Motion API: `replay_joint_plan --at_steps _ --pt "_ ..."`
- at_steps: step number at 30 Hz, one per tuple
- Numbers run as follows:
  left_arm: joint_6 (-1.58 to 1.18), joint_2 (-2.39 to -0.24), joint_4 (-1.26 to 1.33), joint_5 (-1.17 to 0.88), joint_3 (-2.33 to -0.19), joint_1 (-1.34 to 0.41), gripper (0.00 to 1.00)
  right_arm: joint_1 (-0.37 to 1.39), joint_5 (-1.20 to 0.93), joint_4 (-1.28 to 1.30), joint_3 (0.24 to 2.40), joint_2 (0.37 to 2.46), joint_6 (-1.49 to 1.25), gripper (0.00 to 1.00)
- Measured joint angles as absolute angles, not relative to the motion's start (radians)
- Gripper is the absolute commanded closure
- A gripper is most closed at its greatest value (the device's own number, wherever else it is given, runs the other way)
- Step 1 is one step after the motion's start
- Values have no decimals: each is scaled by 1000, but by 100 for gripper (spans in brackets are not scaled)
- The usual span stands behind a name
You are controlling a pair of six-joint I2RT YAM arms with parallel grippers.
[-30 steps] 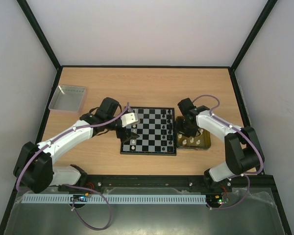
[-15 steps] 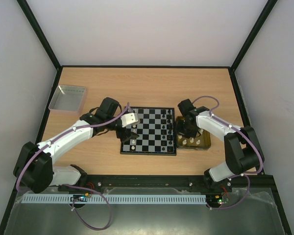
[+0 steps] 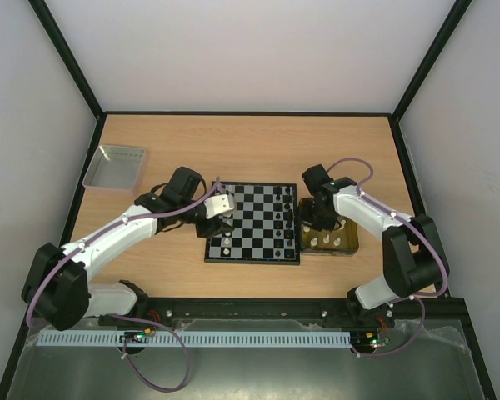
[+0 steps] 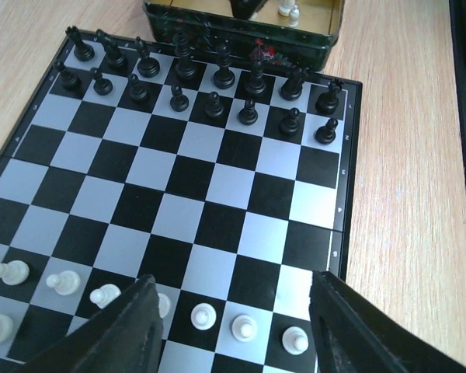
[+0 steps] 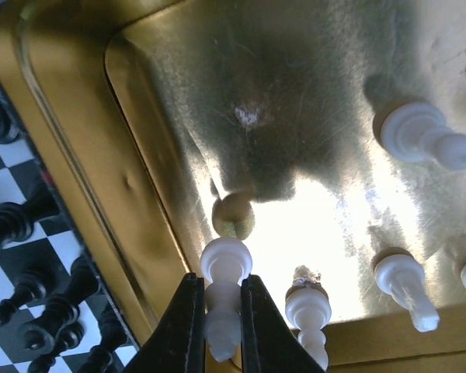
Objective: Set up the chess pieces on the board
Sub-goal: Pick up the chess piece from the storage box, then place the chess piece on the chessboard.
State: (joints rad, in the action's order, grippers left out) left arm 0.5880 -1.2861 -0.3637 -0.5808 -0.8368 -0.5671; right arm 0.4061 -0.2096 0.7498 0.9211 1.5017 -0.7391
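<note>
The board [image 3: 254, 225] lies between my arms. Black chess pieces [image 4: 213, 78] fill its two rows beside the yellow tray [image 3: 347, 243]. White pawns [image 4: 243, 326] stand in a row at the opposite side. My left gripper [image 4: 233, 330] hovers open over that pawn row, its fingers [image 4: 128, 330] apart from every pawn, and it shows from above [image 3: 219, 223] at the board's left edge. Over the tray, my right gripper [image 5: 221, 311] is shut on a white chess piece [image 5: 225, 268], which hangs just above the tray floor [image 5: 295, 93]; the top view shows this gripper [image 3: 314, 223] too.
Several more white pieces [image 5: 427, 136] stand in the yellow tray, one [image 5: 307, 311] right beside the held piece. The tray's raised rim [image 5: 54, 116] separates it from the board. A grey metal tray [image 3: 117, 165] sits at the table's back left.
My right gripper has shut on the white piece in the yellow tray. The left jaws have narrowed over the white pawn row. Both arms have barely shifted.
</note>
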Motion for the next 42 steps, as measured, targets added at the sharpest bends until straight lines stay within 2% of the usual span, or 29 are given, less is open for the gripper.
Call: replay_joint_plan --at_steps 6,11,18,25,34,42 --pt "602 -1256 -383 -582 -837 -567 32 406 -176 799 981 1491 -729 98" --pt "604 -1230 -390 -575 -835 -564 26 418 -156 851 1049 1473 -729 98" --pt "613 -1163 -406 -576 -796 -519 13 552 -128 915 1209 1476 -764 98" --pt "628 -1102 -441 -589 -744 -418 8 683 -116 925 1342 1576 -806 98" --pt "630 -1039 -447 -613 -706 -290 2 793 -96 946 1576 1802 -820 98" --pt "621 -1035 -431 -616 -662 -255 0 866 -82 980 1755 1937 -819 98"
